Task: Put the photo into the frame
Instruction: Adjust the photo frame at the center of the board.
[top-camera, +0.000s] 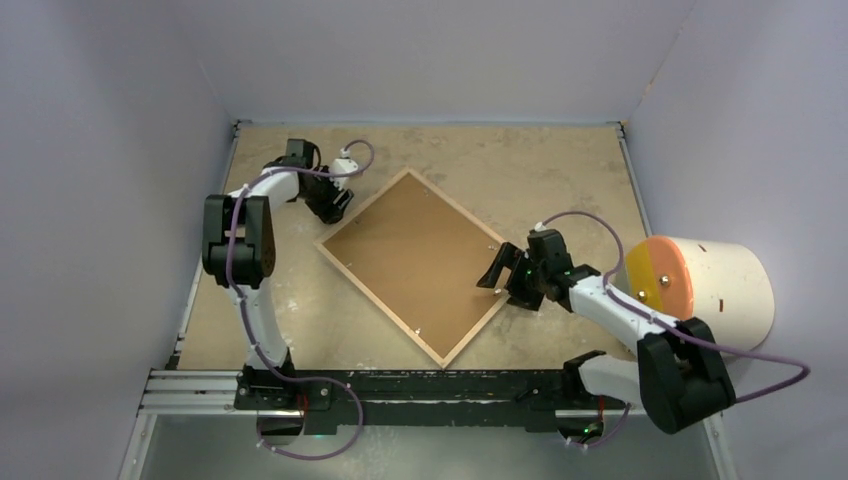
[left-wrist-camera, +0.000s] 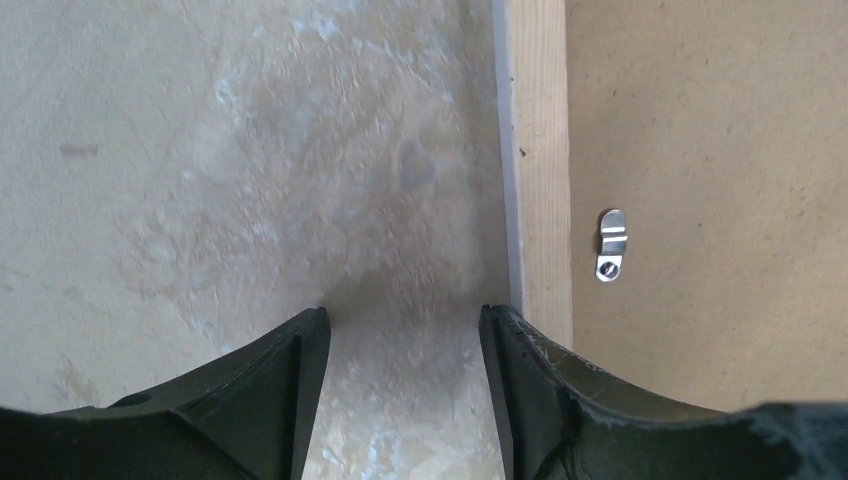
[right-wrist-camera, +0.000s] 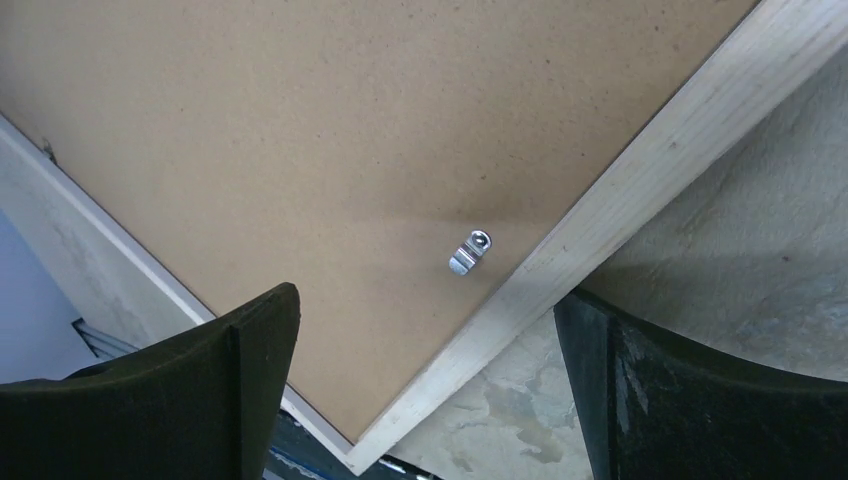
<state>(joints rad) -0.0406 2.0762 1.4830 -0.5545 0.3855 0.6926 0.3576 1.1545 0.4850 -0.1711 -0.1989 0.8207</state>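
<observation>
The frame (top-camera: 362, 207) lies flat and turned like a diamond in mid-table, its light wood face up. A plain brown backing board (top-camera: 412, 262) fills it. The photo is out of view. My left gripper (top-camera: 338, 208) is low at the frame's upper-left rail (left-wrist-camera: 540, 150). It is open over bare table (left-wrist-camera: 403, 315), its right finger against the rail's outer edge. My right gripper (top-camera: 497, 270) hovers at the frame's right side, open wide (right-wrist-camera: 425, 295). Its fingers straddle the wood rail (right-wrist-camera: 640, 190) near a corner, with nothing held.
Small metal turn clips (left-wrist-camera: 611, 244) (right-wrist-camera: 470, 251) sit on the backing board by the rails. A white cylinder with an orange end (top-camera: 700, 280) lies at the right edge beside the right arm. Walls close in the table; a black rail (top-camera: 420, 385) runs along the near edge.
</observation>
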